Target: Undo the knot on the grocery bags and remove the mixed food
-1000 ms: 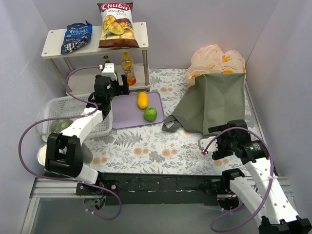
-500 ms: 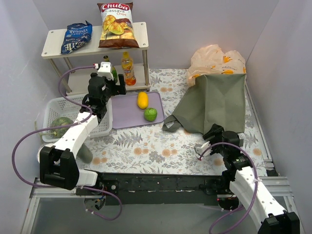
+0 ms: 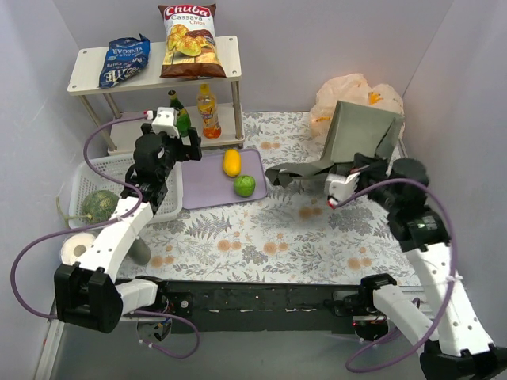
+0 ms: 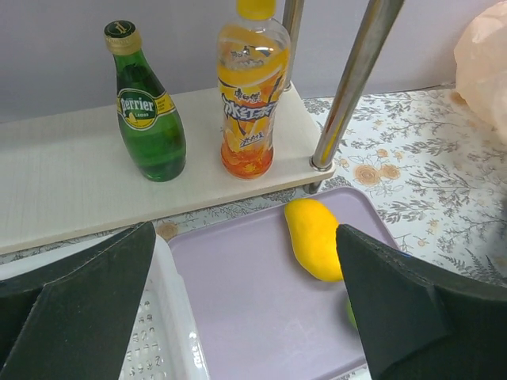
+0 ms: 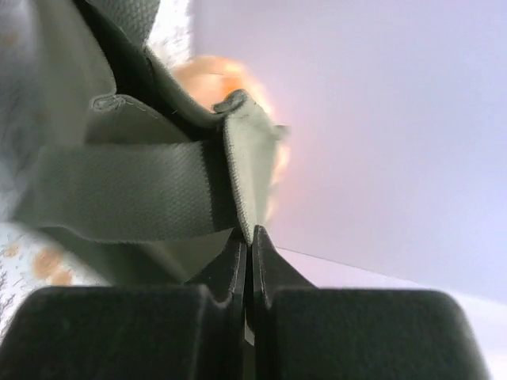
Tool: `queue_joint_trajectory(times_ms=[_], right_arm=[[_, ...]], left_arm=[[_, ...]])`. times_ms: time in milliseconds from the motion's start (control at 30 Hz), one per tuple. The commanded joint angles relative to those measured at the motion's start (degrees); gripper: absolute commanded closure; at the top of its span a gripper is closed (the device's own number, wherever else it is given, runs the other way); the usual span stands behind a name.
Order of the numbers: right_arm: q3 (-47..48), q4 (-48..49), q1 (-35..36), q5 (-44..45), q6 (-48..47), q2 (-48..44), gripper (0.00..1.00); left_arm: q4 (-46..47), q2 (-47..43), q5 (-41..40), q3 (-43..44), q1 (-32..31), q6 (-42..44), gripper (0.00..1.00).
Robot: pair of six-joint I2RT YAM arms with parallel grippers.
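Note:
The peach-orange grocery bag [image 3: 348, 91] sits at the back right, partly behind the olive-green tote [image 3: 363, 131]; its knot is hidden. My right gripper [image 3: 354, 170] is shut on the tote's rim and holds it up off the table. The right wrist view shows the tote's rim [image 5: 242, 174] pinched at my right gripper [image 5: 251, 233], with the peach bag [image 5: 214, 79] blurred behind. My left gripper [image 3: 184, 142] hangs open over the purple tray [image 3: 210, 190]. A yellow fruit [image 3: 231, 162] [image 4: 314, 237] and a green fruit [image 3: 244, 185] lie on that tray.
The chips bag [image 3: 188, 39] and blue snack bag [image 3: 124, 59] lie on the shelf top. An orange drink bottle [image 4: 252, 87] and a green Perrier bottle [image 4: 146, 111] stand on the lower shelf. A melon [image 3: 99, 203] rests in the white basket [image 3: 87, 170]. Walls close in on both sides.
My right gripper has shut on the tote's rim and risen toward the back, lifting the tote off the table. The left arm has drifted slightly left, still open.

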Motion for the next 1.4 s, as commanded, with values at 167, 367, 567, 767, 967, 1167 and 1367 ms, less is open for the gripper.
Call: queue_joint_trajectory(times_ms=[167, 367, 567, 767, 967, 1167, 1367], right_arm=[[41.87, -39.04, -0.26, -7.86, 31.33, 14.74, 0.99], [29.95, -36.28, -1.05, 0.21, 36.26, 11.62, 0.99], [17.48, -30.75, -6.57, 7.15, 36.16, 9.23, 0.99], [17.08, -22.22, -20.91, 7.52, 37.56, 9.57, 0.72], [31.92, -26.07, -21.09, -3.98, 42.05, 10.37, 0.15], [43.81, -24.94, -21.09, -16.47, 47.15, 10.63, 0.08], [44.69, -13.52, -21.09, -16.31, 59.58, 14.66, 0.1]], left_arm=[[-2.57, -9.29, 6.25, -3.94, -0.08, 2.54, 0.02], [-4.68, -11.23, 10.21, -5.27, 0.01, 2.9, 0.02], [-7.06, -7.19, 14.08, -2.01, 0.01, 2.02, 0.02], [-6.71, -4.64, 13.91, 0.71, -0.08, 2.28, 0.02], [-8.9, -3.4, 14.69, 4.39, 0.01, 4.04, 0.02], [-11.8, -3.49, 21.54, 8.18, -0.08, 4.3, 0.02], [-14.79, -1.65, 26.3, 15.38, -0.08, 4.83, 0.02]])
